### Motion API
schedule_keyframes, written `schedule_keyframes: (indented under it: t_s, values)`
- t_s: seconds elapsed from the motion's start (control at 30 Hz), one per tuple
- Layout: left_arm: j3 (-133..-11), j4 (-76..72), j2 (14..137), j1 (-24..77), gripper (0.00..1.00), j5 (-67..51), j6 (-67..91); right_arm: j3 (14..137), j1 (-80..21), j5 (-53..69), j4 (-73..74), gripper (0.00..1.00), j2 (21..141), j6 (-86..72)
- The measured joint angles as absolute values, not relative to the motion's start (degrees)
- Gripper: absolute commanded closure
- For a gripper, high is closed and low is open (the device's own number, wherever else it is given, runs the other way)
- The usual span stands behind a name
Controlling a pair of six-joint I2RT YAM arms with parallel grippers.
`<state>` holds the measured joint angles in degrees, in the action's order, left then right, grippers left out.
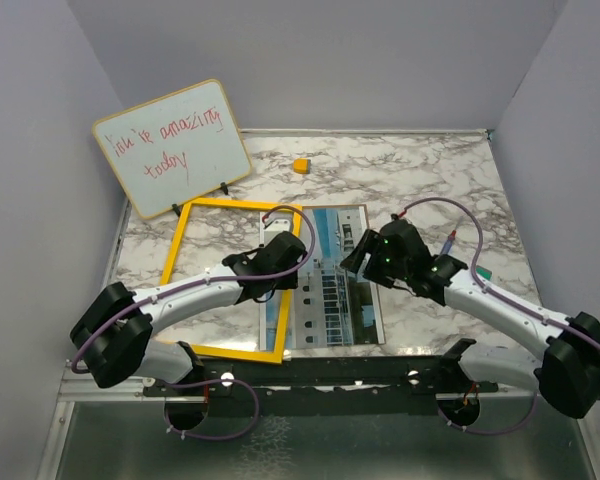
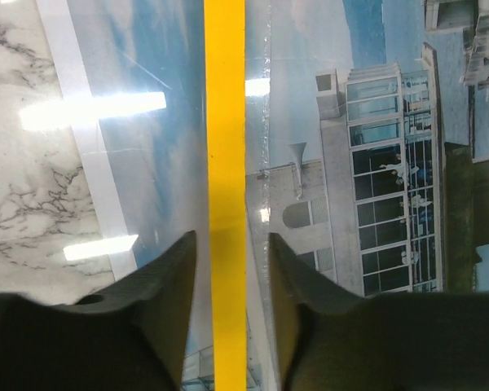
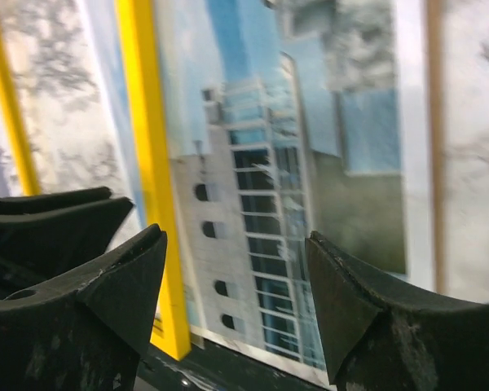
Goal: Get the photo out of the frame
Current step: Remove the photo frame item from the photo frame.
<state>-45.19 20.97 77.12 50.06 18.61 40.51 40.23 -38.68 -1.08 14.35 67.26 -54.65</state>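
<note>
Roughly mid-extraction. Photo [image 1: 330, 300] at table centre, mostly out past frame's [image 1: 230, 204] 3 o'clock rail [image 2: 226, 122], left strip crossing beneath it. Left gripper [image 2: 230, 240] parted, straddling that rail, not clamped. Right gripper [image 3: 235, 238] wide apart above photo, holding nothing. Next, likely: pin frame, slide photo toward 3 o'clock. Bare table [image 1: 430, 180] there; whiteboard [image 1: 170, 145] at 10 o'clock well apart; table edge near at 6 o'clock.

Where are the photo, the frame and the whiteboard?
the photo [image 1: 330, 305], top view, lower part of the print.
the frame [image 1: 230, 203], top view, its far yellow edge.
the whiteboard [image 1: 170, 145], top view, middle of its white face.
</note>
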Motion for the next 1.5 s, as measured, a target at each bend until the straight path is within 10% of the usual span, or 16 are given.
schedule_keyframes:
  t_s: [0.53, 1.5]
  values:
    - [-44.1, 20.88, 73.06, 50.06, 0.22, 17.1, 39.7, 29.06, -38.68, -4.67, 35.81, 0.2, 47.0, -61.04]
    - [-37.56, 20.64, 68.45, 50.06, 0.1, 17.39, 39.05, 20.86, -38.68, 8.25, 37.74, 0.34, 43.05, -64.01]
